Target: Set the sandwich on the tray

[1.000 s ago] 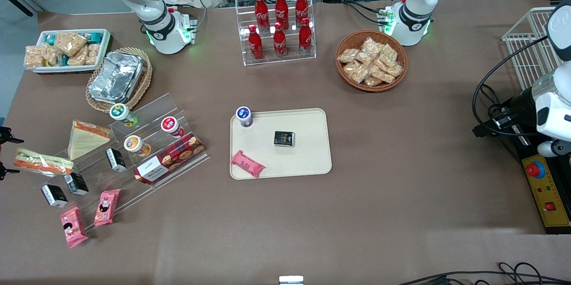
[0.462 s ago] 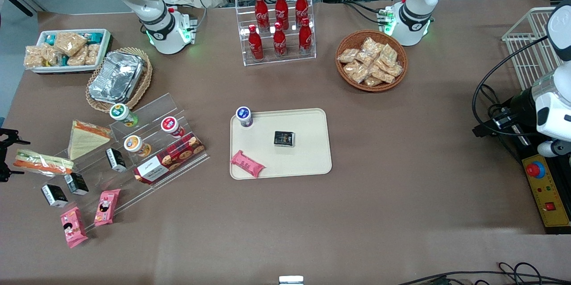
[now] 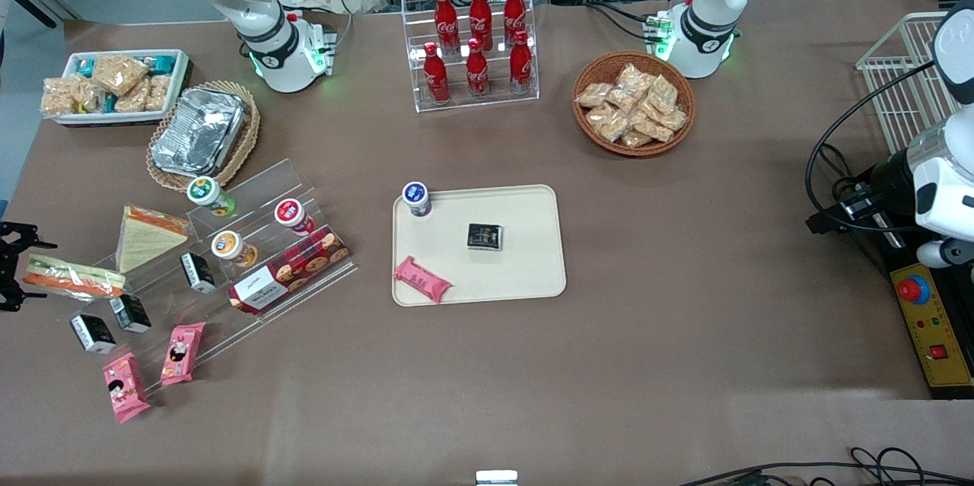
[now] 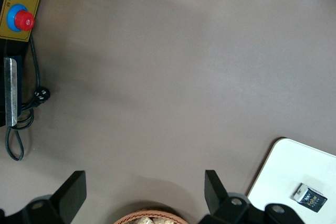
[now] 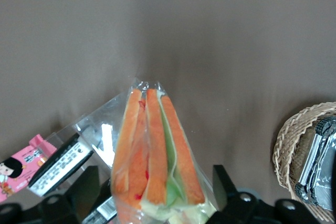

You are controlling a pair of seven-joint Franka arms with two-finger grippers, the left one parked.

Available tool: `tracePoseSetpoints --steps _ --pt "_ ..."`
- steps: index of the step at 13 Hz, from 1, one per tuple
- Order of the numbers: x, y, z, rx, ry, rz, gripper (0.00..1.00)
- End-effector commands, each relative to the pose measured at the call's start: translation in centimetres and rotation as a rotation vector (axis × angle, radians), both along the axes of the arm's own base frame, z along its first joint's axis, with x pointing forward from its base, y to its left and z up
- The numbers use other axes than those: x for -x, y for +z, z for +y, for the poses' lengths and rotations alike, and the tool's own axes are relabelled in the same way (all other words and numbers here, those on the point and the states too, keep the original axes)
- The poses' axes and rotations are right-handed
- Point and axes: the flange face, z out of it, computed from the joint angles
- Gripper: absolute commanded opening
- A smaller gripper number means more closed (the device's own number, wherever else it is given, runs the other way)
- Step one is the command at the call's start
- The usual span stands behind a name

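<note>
Front view: your hand (image 3: pixel 11 265) sits at the working arm's end of the counter (image 3: pixel 487 364), fingers spread, right beside the sandwich (image 3: pixel 74 277); the tray (image 3: pixel 525 273) is well apart, mid-counter. Right wrist view: the sandwich (image 5: pixel 155 156) lies between the open fingers (image 5: pixel 224 182), long axis running straight out from the hand.

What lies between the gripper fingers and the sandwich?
A small black-and-white box: in the right wrist view the open gripper has one finger on each side of the sandwich, with the box showing in the left gap.
</note>
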Motion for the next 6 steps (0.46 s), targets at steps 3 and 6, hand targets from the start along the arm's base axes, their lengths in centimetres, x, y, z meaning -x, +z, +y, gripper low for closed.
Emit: tracePoseSetpoints --steps 3,6 --pt "-0.04 0.76 -0.08 -0.018 -0.044 -0.021 0.48" --pt "-0.08 1.35 0.27 -0.062 -0.064 -0.045 0.26"
